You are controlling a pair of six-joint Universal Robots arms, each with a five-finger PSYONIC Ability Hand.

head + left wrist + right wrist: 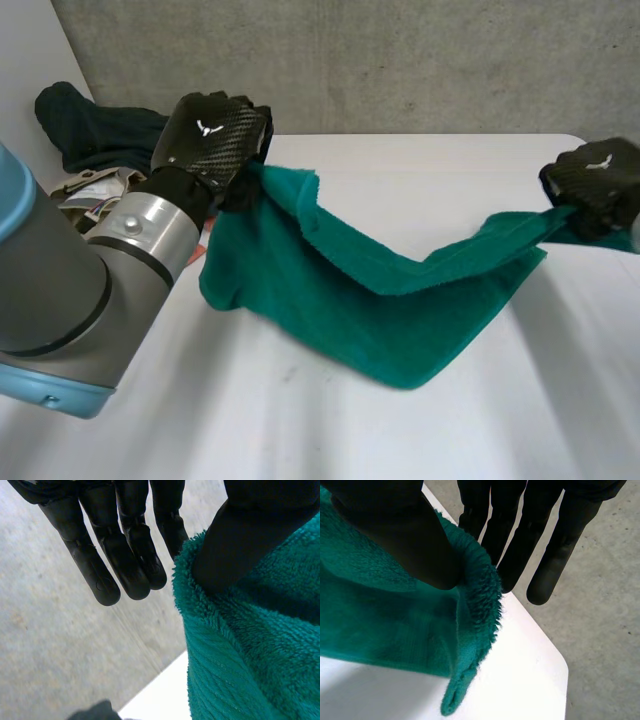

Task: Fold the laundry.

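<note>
Currently the teal terry towel (400,320) hangs stretched between both hands above the white table (300,430), its middle sagging towards the tabletop; the left hand (215,135) pinches one end's edge between thumb and straight fingers, the right hand (600,180) grips the opposite end likewise, and dark clothes (85,125) lie beyond the left hand

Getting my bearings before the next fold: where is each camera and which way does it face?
Head: behind and between the arms, looking down at the table; left arm, left hand and right hand show, holding up the towel.
Left wrist: on that wrist, looking along its palm; fingers and thumb show, floor beyond.
Right wrist: likewise, over the table's corner.
Both wrist views share the towel under a thumb.
</note>
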